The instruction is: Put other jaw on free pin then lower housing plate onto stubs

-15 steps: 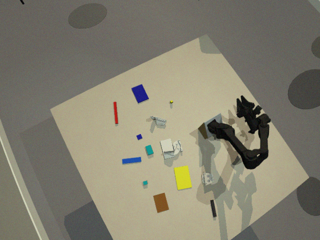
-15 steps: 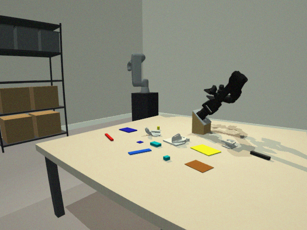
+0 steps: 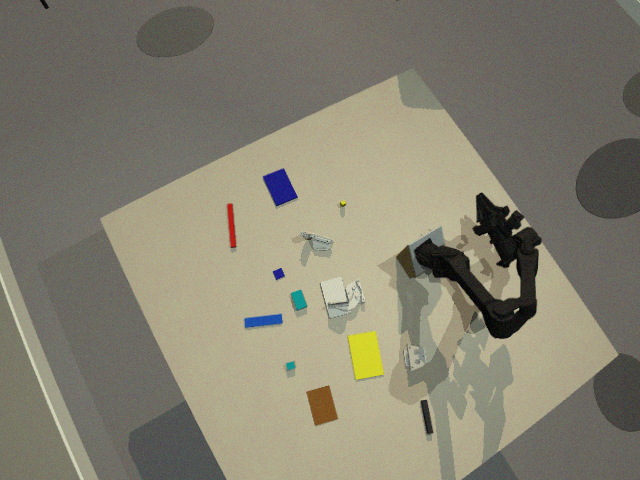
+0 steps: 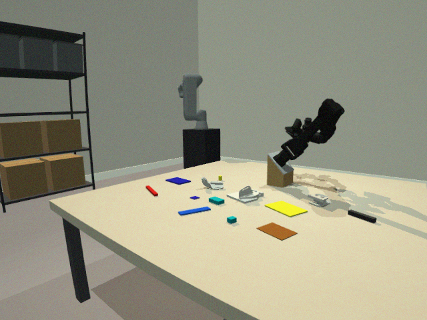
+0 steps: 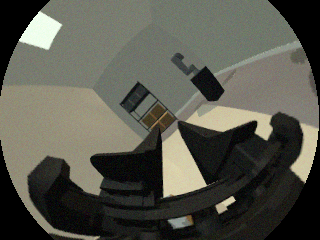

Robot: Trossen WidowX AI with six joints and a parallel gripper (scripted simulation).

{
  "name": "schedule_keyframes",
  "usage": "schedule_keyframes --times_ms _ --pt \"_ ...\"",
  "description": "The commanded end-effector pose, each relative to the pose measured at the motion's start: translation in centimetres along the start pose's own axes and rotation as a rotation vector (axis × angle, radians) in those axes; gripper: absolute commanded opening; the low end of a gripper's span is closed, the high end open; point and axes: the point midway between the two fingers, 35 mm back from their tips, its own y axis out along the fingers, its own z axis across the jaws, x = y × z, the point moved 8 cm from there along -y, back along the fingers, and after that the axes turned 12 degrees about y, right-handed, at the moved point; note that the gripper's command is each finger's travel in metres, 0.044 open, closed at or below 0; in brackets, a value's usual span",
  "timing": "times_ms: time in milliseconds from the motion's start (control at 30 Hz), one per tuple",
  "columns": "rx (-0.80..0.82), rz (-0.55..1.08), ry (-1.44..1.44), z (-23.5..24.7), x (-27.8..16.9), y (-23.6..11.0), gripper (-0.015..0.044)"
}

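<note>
A white base assembly (image 4: 233,197) lies mid-table, with a curved white jaw (image 3: 355,293) at one side. Its pins and gear teeth are too small to tell. A loose white jaw-like part (image 3: 321,243) (image 4: 217,185) lies apart, towards the dark blue plate. Another white part with small holes, apparently the housing plate (image 3: 415,357) (image 4: 319,199), lies beyond the yellow plate, in the arm's shadow. My gripper (image 3: 481,198) (image 4: 289,129) (image 5: 168,126) is raised high behind the arm's mount, far from all three. Its fingers stand partly apart with nothing between them.
Flat plates in yellow (image 3: 366,355) (image 4: 285,208), brown (image 3: 322,405) (image 4: 277,231) and dark blue (image 3: 280,187) (image 4: 178,181) lie around the parts. Teal blocks (image 3: 298,300) (image 4: 216,200), a blue bar (image 3: 263,320), a red bar (image 3: 231,225) and a black bar (image 3: 426,416) (image 4: 361,215) also lie there.
</note>
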Motion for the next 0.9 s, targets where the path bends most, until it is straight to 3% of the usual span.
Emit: schedule_keyframes --times_ms 0,67,867 --pt "0.0 0.0 0.0 0.0 0.0 0.0 0.0032" --pt "0.0 0.0 0.0 0.0 0.0 0.0 0.0" --pt "-0.085 -0.035 0.017 -0.8 0.2 -1.3 0.0"
